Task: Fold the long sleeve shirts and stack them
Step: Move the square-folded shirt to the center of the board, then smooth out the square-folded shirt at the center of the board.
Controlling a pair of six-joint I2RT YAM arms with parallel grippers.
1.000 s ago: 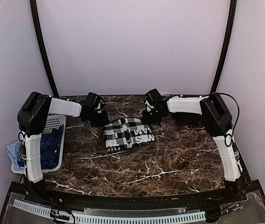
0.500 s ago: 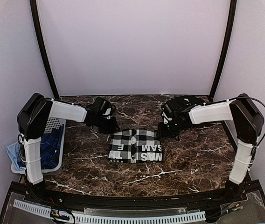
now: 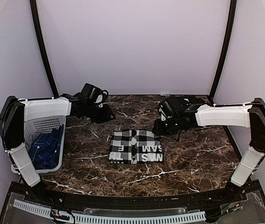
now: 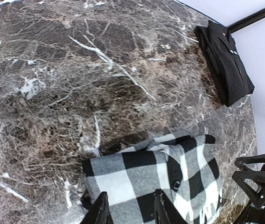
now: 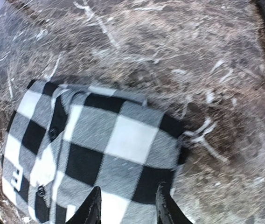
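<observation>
Well, the left claw [image 4: 131, 211] has its two fingers a little way apart, and there is nothing between them; it hangs in the air off the far left corner of the checked shirt [image 3: 136, 146] and does not touch it. The right claw [image 5: 129, 207] is part way open too, and it grips no cloth; it hangs over the far right corner of the checked shirt. From each claw a white arm with black joints goes out to the side, one to the left of the shirt and one to the right.

The checked shirt is folded into a small neat block; it lies flat on the dark tabletop [image 3: 188, 158], between the two claws and a bit nearer the arm bases. Its big squares are black and white; white letters [image 3: 149, 154] run on a black band along its near edge.

Well to the left of the shirt stands a white basket [image 3: 48, 125] with holes in its wall; blue cloth [image 3: 46, 147] lies inside it. Far off to the right of the shirt, by the back edge, lies a folded black cloth [image 4: 226, 63].
</observation>
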